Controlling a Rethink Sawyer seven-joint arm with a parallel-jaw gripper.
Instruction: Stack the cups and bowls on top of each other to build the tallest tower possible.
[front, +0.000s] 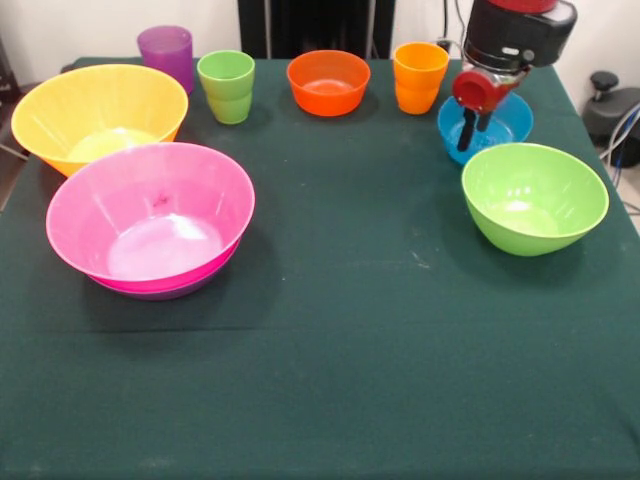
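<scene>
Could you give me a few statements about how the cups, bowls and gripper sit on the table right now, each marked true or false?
1. The pink bowl sits nested in a purple bowl. True.
2. The gripper hangs over the yellow bowl. False: it is over the blue bowl.
3. The light green cup stands upright between the purple cup and the orange bowl. True.
4. The light green bowl holds a cup. False: it is empty.
5. The orange cup lies on its side. False: it stands upright.
</scene>
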